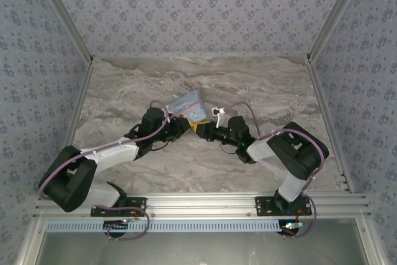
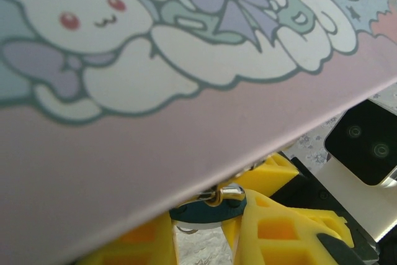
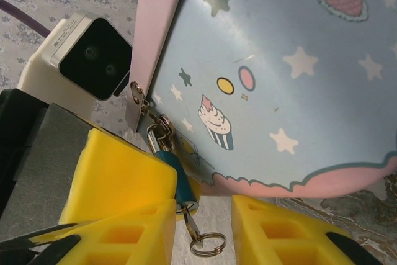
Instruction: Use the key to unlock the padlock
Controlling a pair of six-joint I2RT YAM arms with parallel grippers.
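Note:
The padlock (image 3: 170,169) is a small teal body with a silver shackle, hanging from the hasp (image 3: 136,100) of the light-blue cartoon tin (image 3: 279,60). The key (image 3: 191,218) sits in its lower end, and a ring (image 3: 208,243) dangles from the key. My left gripper (image 2: 201,223) is shut on the padlock (image 2: 205,211), one yellow finger on each side. My right gripper (image 3: 203,206) is open. The key lies in its gap, close to the left finger and apart from the right one. From above, both grippers (image 1: 195,127) meet under the tin (image 1: 188,105).
The tin is tilted up off the marble tabletop (image 1: 260,85), close over both wrists. The right wrist camera housing (image 2: 366,147) is well clear of the left gripper. Patterned walls close in the back and both sides.

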